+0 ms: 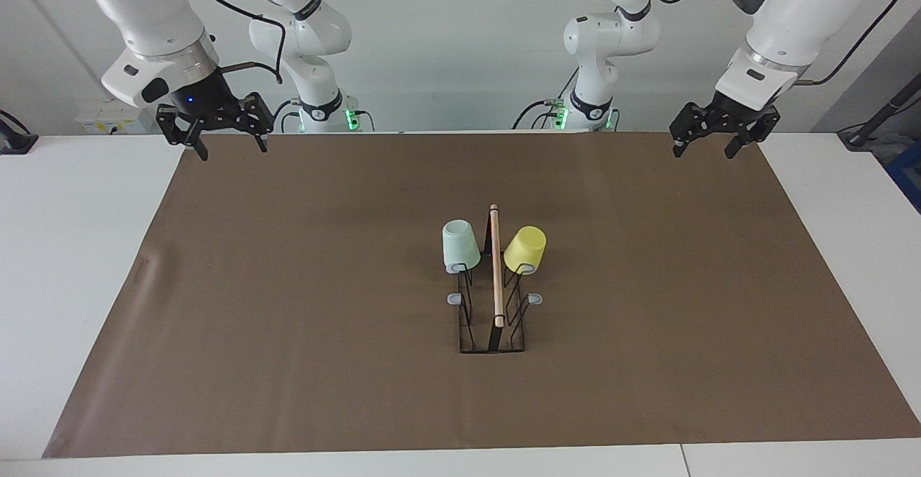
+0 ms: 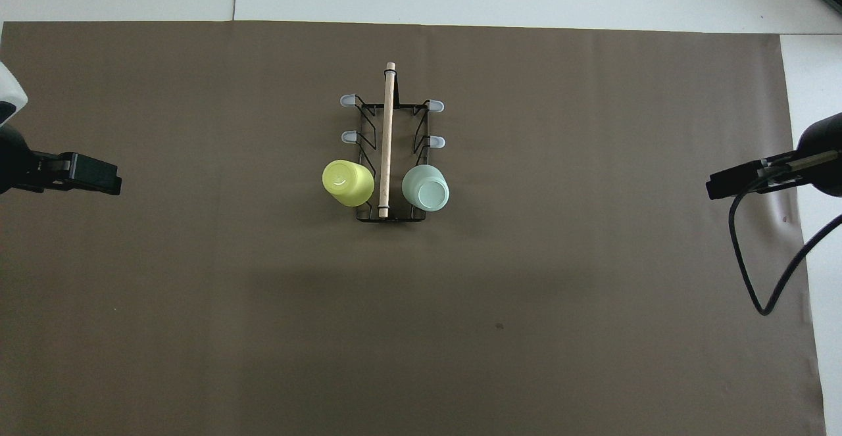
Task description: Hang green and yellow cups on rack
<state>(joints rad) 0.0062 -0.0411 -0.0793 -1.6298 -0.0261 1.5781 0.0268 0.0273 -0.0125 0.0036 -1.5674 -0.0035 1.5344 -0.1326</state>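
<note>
- Two cups hung upside down on the rack point(image 1: 492, 311), one on each side of its wooden rod point(image 1: 496, 265), on the pair of prongs at the rack's end nearer to the robots.
- Green cup point(image 1: 460, 246) sat on the side toward the right arm's end of the worktop point(image 1: 86, 261), its base up and nearly upright.
- Yellow cup point(image 1: 525, 249) sat on the side toward the left arm's end, its base tipped outward, away from the rod.
- Four grey-tipped prongs farther from the robots stood bare, two on each side.
- Rack stood about midway along the brown mat point(image 1: 288, 304), its rod running away from the robots.
- Left gripper point(image 1: 703, 147) hung in the air over the mat's side, about midway between front and back, toward the left arm's end, fingers spread wide and holding nothing.
- Right gripper point(image 1: 232, 149) hung over the mat's other side, about midway between front and back, fingers likewise spread wide and holding nothing.
- Both grippers were well apart from the rack and the cups.
</note>
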